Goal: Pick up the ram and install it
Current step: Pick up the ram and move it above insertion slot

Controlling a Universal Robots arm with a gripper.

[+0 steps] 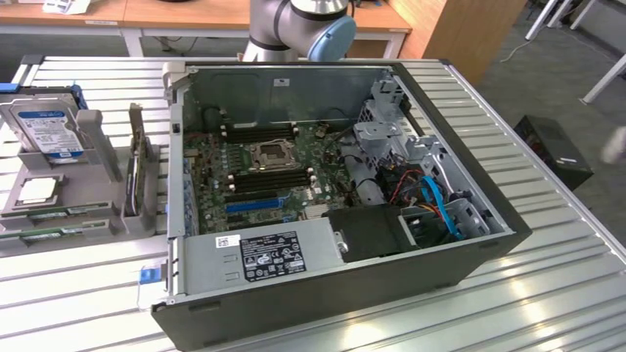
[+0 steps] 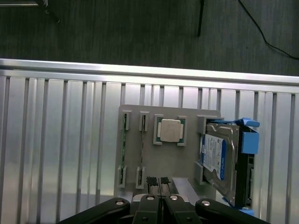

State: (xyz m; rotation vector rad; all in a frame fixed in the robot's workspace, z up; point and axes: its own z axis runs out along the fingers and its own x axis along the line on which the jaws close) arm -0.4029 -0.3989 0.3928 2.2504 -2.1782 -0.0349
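Two green sticks in stock: the ram (image 2: 124, 148) and a like stick (image 2: 141, 150) just beside it, both seated on edge in the grey holder (image 2: 187, 163)
Location: holder lies on the ribbed worktop (image 2: 56, 140), next to the open computer case (image 1: 470, 257) on the exterior view's left
Holder, other contents: a square processor chip (image 2: 169, 129) in its own pocket; a hard drive (image 2: 216, 156) standing on edge in a blue bracket
End effector: end effector (image 2: 157, 181) has its fingers pressed together with nothing between them; it hangs over the near end of the holder, closest to the second stick, gripping neither
Pick-up: not done; the ram sits in its pocket, ends caught in the holder's small end brackets
Installation: not done; the long black memory slots (image 1: 269, 178) on the motherboard show no green stick standing in them
Progress, judged: at the very start, with both the lift and the seating left
Ram, long axis: runs along the worktop's ribs, parallel to the neighbouring stick and to the hard drive's long side
Ram, pointing: one end toward the end effector, the other toward the worktop's edge and the dark floor beyond
Ram, attitude: thin edge up, faces vertical, level along its length
Ram against slots: the two long axes look roughly parallel in the exterior view
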